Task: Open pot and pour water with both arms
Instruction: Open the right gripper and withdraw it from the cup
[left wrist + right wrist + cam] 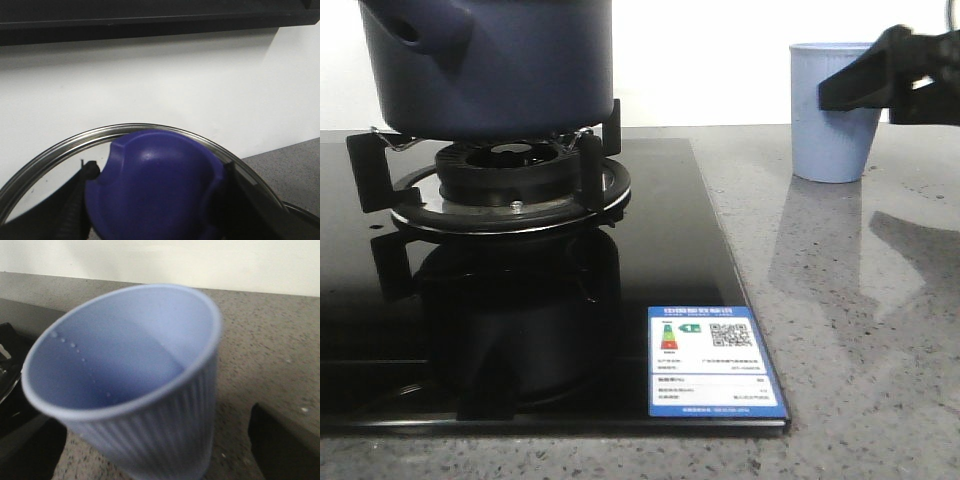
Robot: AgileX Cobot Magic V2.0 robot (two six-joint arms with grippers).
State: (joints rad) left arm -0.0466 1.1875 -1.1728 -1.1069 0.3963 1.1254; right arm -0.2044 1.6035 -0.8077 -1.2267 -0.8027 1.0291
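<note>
The dark navy pot (490, 70) stands on the gas burner (510, 170) at the far left; its top is cut off by the front view's edge. In the left wrist view, my left gripper (157, 200) is shut on the blue knob (155, 185) of a glass lid with a metal rim (60, 147). A black finger presses each side of the knob. The light blue ribbed cup (825, 130) stands on the counter at the far right. My right gripper (880, 80) is open around the cup (125, 390), with its fingers (285, 440) clear of the cup's sides. Droplets cling to the cup's inner wall.
The black glass hob (650, 260) fills the left and middle, with an energy label (712, 362) at its front right corner. The grey speckled counter (860, 330) lies to its right. A white wall stands behind.
</note>
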